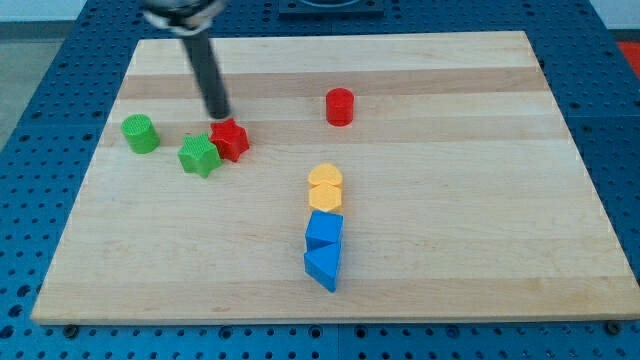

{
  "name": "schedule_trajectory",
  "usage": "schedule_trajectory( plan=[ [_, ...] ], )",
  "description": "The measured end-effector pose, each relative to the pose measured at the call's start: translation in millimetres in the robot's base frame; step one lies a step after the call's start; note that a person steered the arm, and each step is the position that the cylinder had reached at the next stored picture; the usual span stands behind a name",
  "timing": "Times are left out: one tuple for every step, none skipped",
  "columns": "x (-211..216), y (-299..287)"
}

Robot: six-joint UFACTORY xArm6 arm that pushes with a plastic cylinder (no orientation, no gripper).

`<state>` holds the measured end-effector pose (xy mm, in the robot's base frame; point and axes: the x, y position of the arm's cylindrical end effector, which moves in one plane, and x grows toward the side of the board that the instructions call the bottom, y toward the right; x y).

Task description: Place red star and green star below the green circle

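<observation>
On the wooden board [420, 250] I count two red blocks, two green, two yellow and two blue. The red star [230, 139] touches the green star [199, 155], both right of the green circle [140, 132]. My tip [218, 115] stands just above the red star; it has no jaws and holds nothing.

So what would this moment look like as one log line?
my tip: just above red star | green star: touching it | green circle: left, none below

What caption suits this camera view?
My tip sits just above the touching red star and green star, right of the green circle.
</observation>
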<state>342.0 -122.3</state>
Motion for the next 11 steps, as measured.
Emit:
schedule_trajectory(
  plan=[
    [13, 48],
    [48, 58],
    [55, 31],
    [52, -9],
    [52, -22],
    [53, -26],
    [58, -46],
    [64, -62],
    [68, -76],
    [71, -68],
    [100, -50]
  ],
)
